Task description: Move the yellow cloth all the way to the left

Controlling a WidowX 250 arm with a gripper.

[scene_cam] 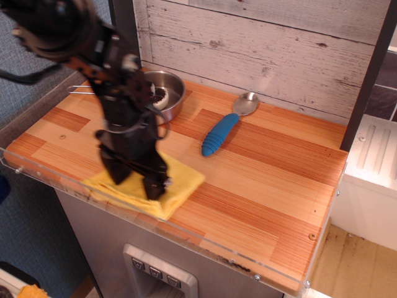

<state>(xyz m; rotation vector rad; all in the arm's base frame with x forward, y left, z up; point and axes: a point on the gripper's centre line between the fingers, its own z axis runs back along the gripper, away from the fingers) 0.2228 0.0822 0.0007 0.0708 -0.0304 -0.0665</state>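
The yellow cloth (180,183) lies flat at the front edge of the wooden counter, left of centre, partly under my gripper. My gripper (134,180) points straight down onto the cloth, its two black fingers (155,187) spread and pressing on the cloth's top. The arm is motion-blurred and hides the cloth's left and back parts.
A steel bowl (169,93) with a wire handle and a small white and brown object inside stands at the back left, just behind the arm. A spoon with a blue handle (220,134) lies mid-counter. A clear plastic lip (74,189) runs along the counter's front and right edges.
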